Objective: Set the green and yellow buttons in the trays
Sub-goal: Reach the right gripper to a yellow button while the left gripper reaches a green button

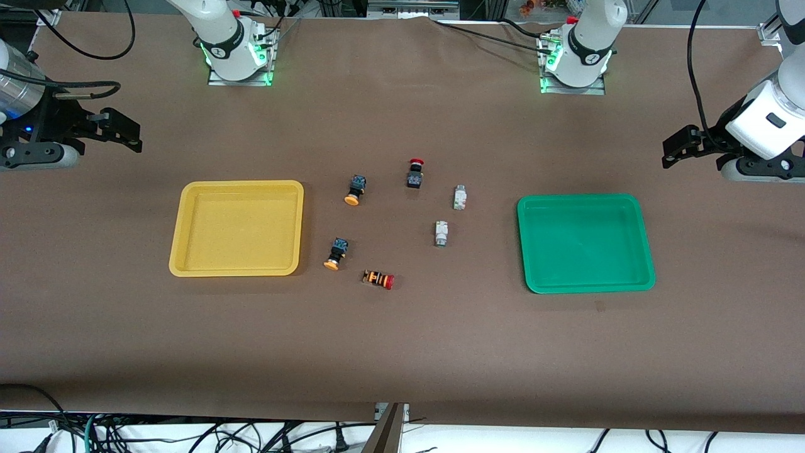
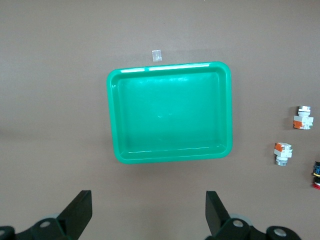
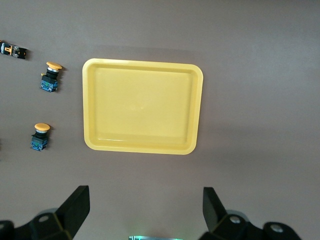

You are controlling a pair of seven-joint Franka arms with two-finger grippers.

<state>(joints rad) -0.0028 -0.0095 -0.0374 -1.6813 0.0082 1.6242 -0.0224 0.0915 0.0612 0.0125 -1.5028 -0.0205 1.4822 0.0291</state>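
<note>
Left claw [image 1: 671, 151]: I see it at the right edge of the frame, up over bare desk [image 1: 402, 352] at the left arm's end, fingers spread wide, holding nothing.
Right claw [image 1: 126, 133]: at the left edge of the frame, over bare desk at the right arm's end, also wide open with nothing in it.
Green tray [image 1: 641, 242]: right of centre in the frame, near the left claw; nothing lies in it.
Yellow tray [image 1: 179, 233]: left of centre in the frame, nothing in it either.
Yellow buttons: I count two on the desk between the trays, close to the yellow tray; one [image 1: 355, 189] lies farther from the front camera, the other [image 1: 336, 253] nearer.
Green buttons: two whitish ones toward the green tray; one [image 1: 460, 197] farther from the front camera, the other [image 1: 441, 233] nearer.
Red-capped black switch [image 1: 415, 173]: farthest of the group from the camera, between the two pairs.
Striped red-capped switch [image 1: 378, 279]: lowest in the frame, lying on its side just beside the nearer yellow button.
</note>
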